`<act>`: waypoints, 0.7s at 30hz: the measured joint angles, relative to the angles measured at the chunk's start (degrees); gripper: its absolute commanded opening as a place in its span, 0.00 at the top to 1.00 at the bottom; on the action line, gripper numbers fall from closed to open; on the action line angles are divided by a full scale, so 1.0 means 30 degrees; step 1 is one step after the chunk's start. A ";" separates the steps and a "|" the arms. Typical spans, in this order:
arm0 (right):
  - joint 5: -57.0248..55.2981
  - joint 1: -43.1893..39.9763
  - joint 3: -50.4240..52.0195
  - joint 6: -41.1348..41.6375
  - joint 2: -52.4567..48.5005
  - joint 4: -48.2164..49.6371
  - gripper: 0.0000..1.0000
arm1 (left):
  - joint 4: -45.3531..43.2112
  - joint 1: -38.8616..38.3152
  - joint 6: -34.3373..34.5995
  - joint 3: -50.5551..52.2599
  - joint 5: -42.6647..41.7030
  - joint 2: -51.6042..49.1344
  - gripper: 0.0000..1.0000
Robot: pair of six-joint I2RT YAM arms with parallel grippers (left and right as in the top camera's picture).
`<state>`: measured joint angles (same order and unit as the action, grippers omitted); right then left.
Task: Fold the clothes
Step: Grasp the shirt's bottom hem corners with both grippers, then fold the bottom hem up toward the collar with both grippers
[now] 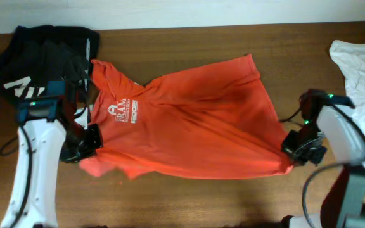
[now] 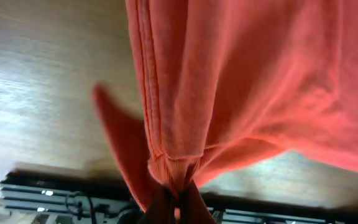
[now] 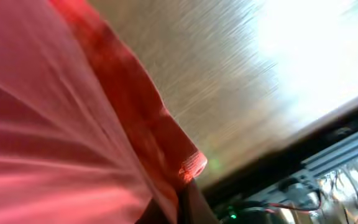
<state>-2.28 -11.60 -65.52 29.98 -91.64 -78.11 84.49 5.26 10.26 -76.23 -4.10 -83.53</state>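
The red-orange T-shirt (image 1: 195, 120) with white lettering (image 1: 124, 111) lies spread across the middle of the wooden table, front up, neck toward the left. My left gripper (image 1: 89, 147) is shut on the shirt's near-left part; the left wrist view shows bunched cloth (image 2: 229, 87) pinched between the fingers (image 2: 173, 199). My right gripper (image 1: 291, 151) is shut on the shirt's near-right hem corner; in the right wrist view the hem (image 3: 191, 165) sits at the fingertips (image 3: 182, 202), with the cloth (image 3: 55, 124) stretched away.
A pile of black garments with white stripes (image 1: 43, 57) lies at the far left. A white garment (image 1: 363, 66) lies at the far right. The table's front edge (image 1: 189, 218) runs close below the shirt.
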 measured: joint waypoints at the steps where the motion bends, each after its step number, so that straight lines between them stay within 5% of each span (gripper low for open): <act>1: -0.0532 0.0000 -0.1158 -0.0015 0.1158 -0.1188 0.96 | 0.0408 0.0000 -0.0022 -0.0474 0.0007 0.0889 0.99; 10: -0.1311 0.0000 -0.1989 0.0102 0.6149 -0.3439 0.96 | 0.2914 0.0000 0.1020 -0.0729 0.1792 0.2951 0.99; 15: 0.1304 0.0000 -0.5865 -0.1836 0.7519 -0.3453 0.96 | -0.0379 0.0000 0.1486 -0.1406 0.1311 0.7577 0.99; 18: 0.2200 0.0000 -0.5923 -0.2157 0.6761 -0.1960 0.96 | -0.3096 0.0000 0.1421 -0.1450 -0.0248 0.4765 1.00; 21: 0.4401 0.0000 -0.6426 -0.2229 0.2259 0.2426 0.96 | -1.0768 0.0000 0.1370 -0.1494 -0.1195 -0.1013 1.00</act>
<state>10.92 -11.60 -84.79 23.29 -84.86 -70.83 52.18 5.26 14.37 -80.71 -7.68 -86.56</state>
